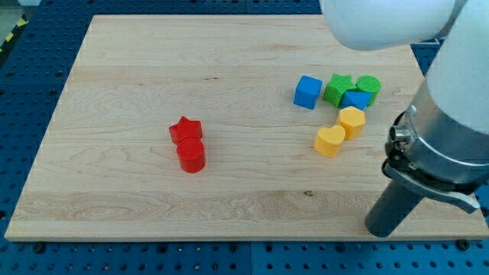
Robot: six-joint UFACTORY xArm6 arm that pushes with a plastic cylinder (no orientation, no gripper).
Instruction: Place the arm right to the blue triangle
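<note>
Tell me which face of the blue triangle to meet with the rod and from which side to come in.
No gripping here: my tip only pushes. The blue triangle is hemmed in by the green star on the view's left, the green cylinder above and the yellow hexagon below. Its right edge looks freest, so come up from the view's bottom right and stop beside that edge.

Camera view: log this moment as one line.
my tip at board's bottom right | blue triangle up-left of tip, apart | yellow heart nearer | no contact
</note>
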